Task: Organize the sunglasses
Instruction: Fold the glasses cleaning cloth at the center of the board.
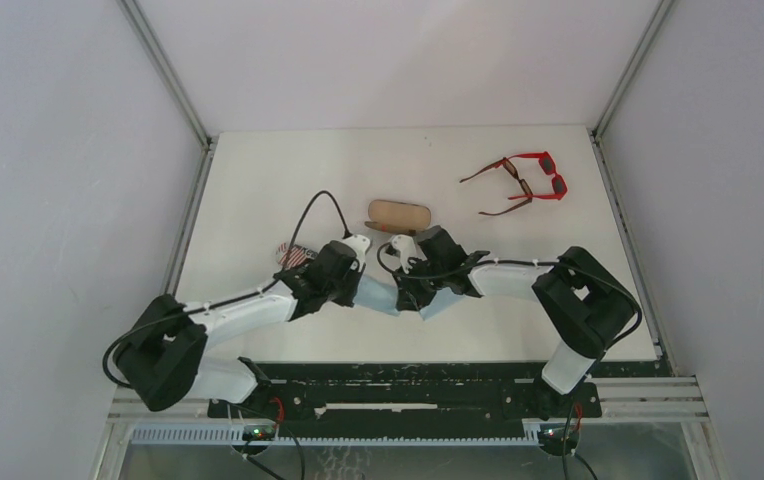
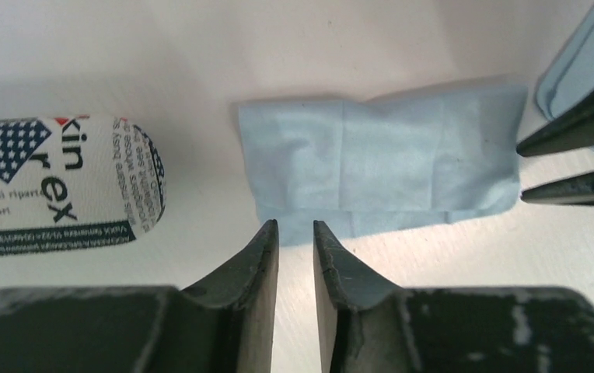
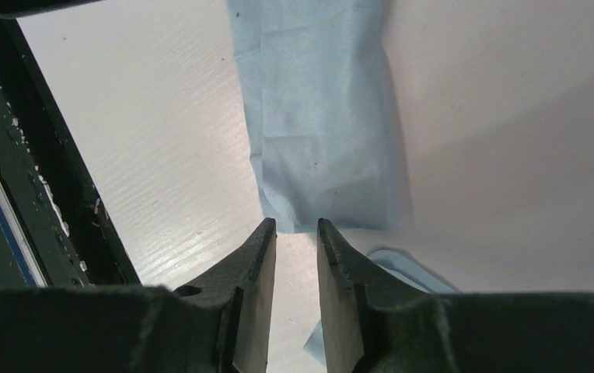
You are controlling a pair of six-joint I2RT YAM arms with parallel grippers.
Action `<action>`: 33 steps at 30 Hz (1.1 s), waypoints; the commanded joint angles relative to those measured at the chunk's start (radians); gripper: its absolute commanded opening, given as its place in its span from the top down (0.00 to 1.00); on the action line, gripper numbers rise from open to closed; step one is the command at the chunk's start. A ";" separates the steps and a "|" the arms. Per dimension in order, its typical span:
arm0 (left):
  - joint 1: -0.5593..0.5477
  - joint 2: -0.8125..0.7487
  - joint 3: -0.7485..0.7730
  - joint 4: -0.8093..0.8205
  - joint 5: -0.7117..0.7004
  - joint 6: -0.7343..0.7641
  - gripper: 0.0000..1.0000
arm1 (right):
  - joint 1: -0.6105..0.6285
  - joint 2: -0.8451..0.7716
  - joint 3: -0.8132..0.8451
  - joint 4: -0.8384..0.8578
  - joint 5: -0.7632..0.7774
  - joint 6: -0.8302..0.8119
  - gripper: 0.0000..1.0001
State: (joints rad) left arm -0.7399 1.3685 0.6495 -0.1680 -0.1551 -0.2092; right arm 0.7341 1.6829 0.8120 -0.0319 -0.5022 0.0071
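Note:
Two pairs of sunglasses lie together at the back right of the table, a red pair [image 1: 543, 172] and a slimmer brown pair [image 1: 514, 192], far from both grippers. My left gripper [image 2: 296, 227] is slightly open with nothing between its fingers, its tips at the near edge of a folded light blue cloth [image 2: 379, 167]. Facing it, my right gripper [image 3: 296, 224] is also slightly open and empty at one end of the same cloth [image 3: 321, 116]. Its fingers [image 2: 574, 144] show at the right of the left wrist view.
A flag-print case [image 2: 61, 183] lies just left of the cloth. A brown case [image 1: 399, 214] lies behind the two wrists. A second light blue cloth [image 3: 414, 272] lies under my right gripper. Both arms meet at mid table, the left arm [image 1: 258, 310] and the right arm [image 1: 518, 280].

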 commanded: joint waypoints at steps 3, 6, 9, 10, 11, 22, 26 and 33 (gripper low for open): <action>-0.016 -0.182 -0.064 -0.023 -0.010 -0.095 0.69 | 0.005 -0.086 0.004 0.002 0.069 0.028 0.71; -0.016 -0.248 -0.078 -0.050 -0.083 -0.114 0.62 | 0.005 -0.134 -0.019 0.021 0.170 0.078 0.69; 0.001 -0.269 -0.068 -0.047 -0.132 -0.123 0.54 | 0.005 -0.185 -0.049 0.066 0.255 0.172 0.68; 0.023 -0.261 -0.056 -0.045 -0.126 -0.125 0.54 | 0.006 -0.200 -0.058 0.084 0.272 0.208 0.67; 0.040 -0.246 -0.043 -0.040 -0.118 -0.130 0.54 | 0.009 -0.208 -0.061 0.094 0.294 0.250 0.66; 0.100 -0.081 0.078 0.032 -0.060 -0.118 0.54 | 0.028 -0.179 -0.067 0.094 0.492 0.635 0.57; 0.120 -0.032 0.106 0.057 -0.030 -0.111 0.54 | 0.025 -0.151 -0.064 0.109 0.473 0.654 0.58; 0.147 0.059 0.150 0.070 0.005 -0.094 0.54 | 0.025 -0.088 -0.032 0.089 0.436 0.657 0.58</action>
State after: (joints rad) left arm -0.6075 1.3968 0.7414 -0.1398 -0.1890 -0.3206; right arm 0.7555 1.5753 0.7467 0.0292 -0.0532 0.6338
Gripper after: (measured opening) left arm 0.462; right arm 0.424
